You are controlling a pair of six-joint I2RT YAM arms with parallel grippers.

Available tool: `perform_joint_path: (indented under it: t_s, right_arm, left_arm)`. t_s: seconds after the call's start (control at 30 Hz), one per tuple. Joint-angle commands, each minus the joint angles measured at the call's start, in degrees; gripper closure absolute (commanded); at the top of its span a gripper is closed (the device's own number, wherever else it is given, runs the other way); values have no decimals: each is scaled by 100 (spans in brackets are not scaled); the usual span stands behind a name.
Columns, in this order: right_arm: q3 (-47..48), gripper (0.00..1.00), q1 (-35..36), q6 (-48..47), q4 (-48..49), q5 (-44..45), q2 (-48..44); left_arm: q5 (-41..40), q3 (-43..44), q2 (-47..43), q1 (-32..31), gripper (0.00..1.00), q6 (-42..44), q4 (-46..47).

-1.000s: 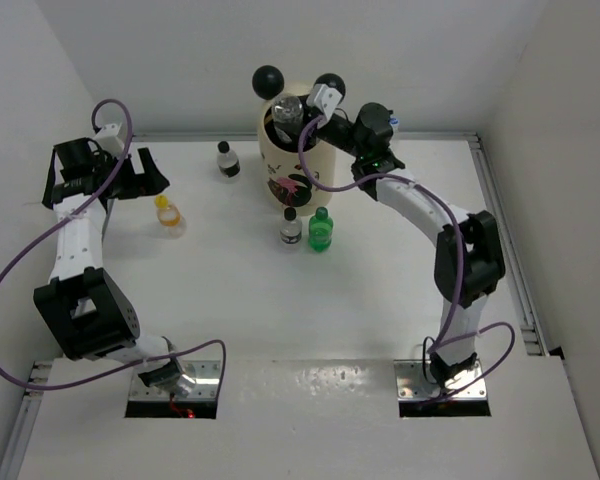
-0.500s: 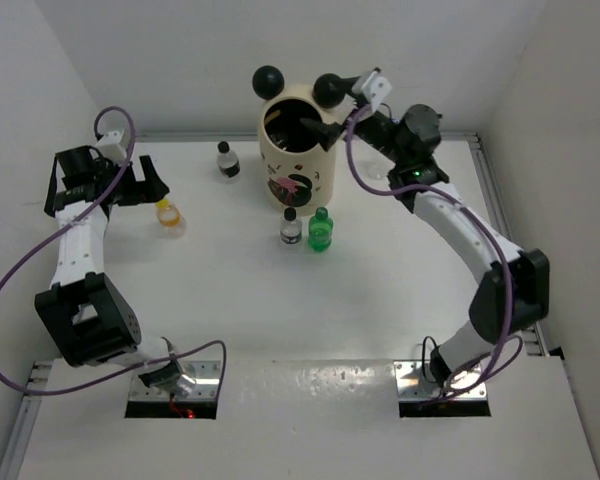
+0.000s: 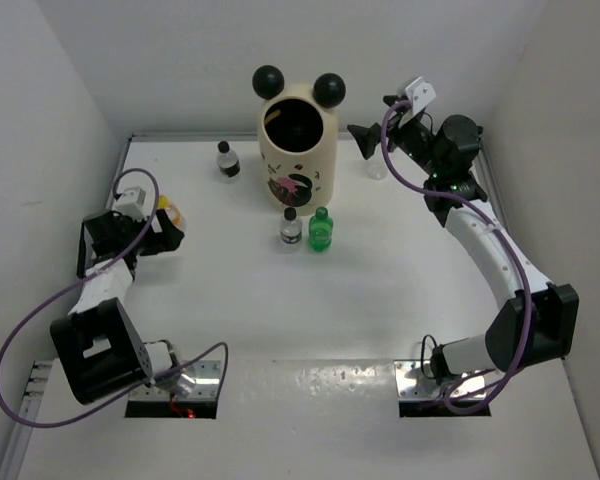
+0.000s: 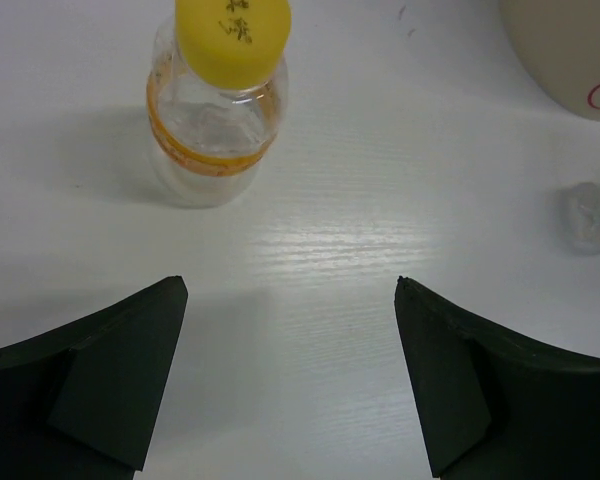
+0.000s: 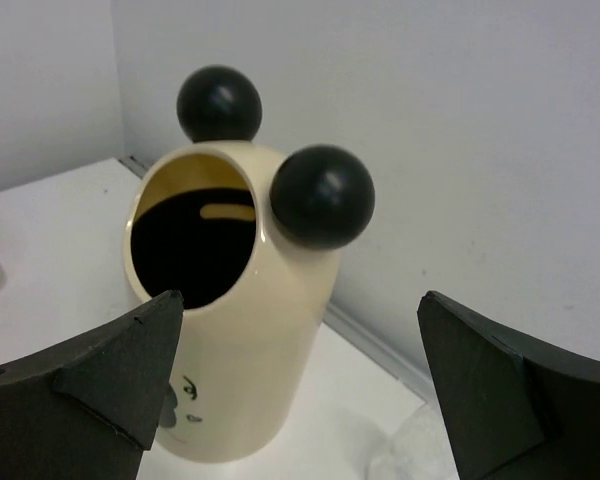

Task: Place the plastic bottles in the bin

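Presently, four of the plastic bottles stand upright on the tabletop [image 3: 280,320], none of them in either hand. The yellow-capped bottle [image 4: 215,130] stands at the left side, just ahead of the left hand [image 4: 290,290]. That hand's jaws are spread wide with nothing between them. The bottle sits beyond the fingertips and slightly left of their centre line, touching neither finger. The green bottle [image 3: 321,230] and a black-capped clear bottle [image 3: 290,227] stand side by side just in front of the bin [image 3: 305,165]. A second black-capped bottle [image 3: 227,160] stands apart, left of the bin in the overhead view. The bin is upright at the far edge; its interior is dark, so its contents cannot be confirmed. The right hand [image 5: 300,305] hovers raised to the right of the bin, jaws fully apart and empty.

Assessment: the yellow-capped bottle appears empty, so it is likely light and easily tipped by a one-sided touch. Its thin clear walls will probably flex, and the smooth surface may slip in a loose hold. Recommended hold: across the body at or just below the orange band, both fingers meeting it together. The left hand needs to advance and shift slightly left before closing.
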Motion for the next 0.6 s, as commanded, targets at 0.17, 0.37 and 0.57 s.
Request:
perform_joint_path:
  t_s: [0.17, 0.37, 0.57]
  right_arm:
    - [-48, 0, -21, 9, -334, 107, -176]
    - [101, 0, 84, -52, -430, 151, 35]
    - [225, 0, 155, -166, -579, 177, 167]
  left_arm:
    - [-375, -284, 523, -86, 10, -267, 2401]
    - [-411, 110, 1339, -192, 10, -268, 2789]
    - [-200, 550, 1876, -297, 11, -268, 2939]
